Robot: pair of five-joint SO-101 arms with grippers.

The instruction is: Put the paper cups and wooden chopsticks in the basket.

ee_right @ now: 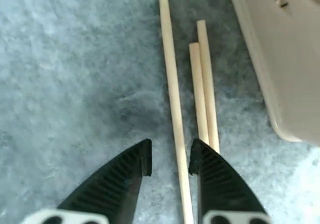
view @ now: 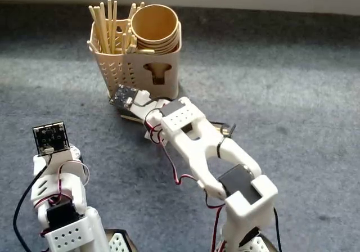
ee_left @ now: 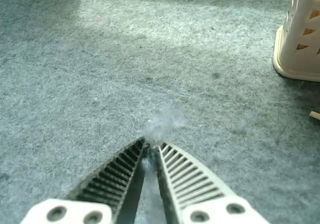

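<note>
Right gripper is down at the carpet, jaws a narrow way apart and straddling one loose chopstick. The stick runs between them, and I don't think it's pinched yet, since there's a sliver of gap on one side. Just beside it a pair of chopsticks lies side by side, close against the outside of one jaw. Past those is the foot of the basket, near at hand.

I read this as picking up the leftover sticks. Next I'd close squarely on the single one, lift it without dragging the pair, then carry it up over the rim.

From above, the basket already has a stack of cups and a bunch of sticks standing in it. Left gripper sits well apart over carpet, jaws together, holding nothing.
</note>
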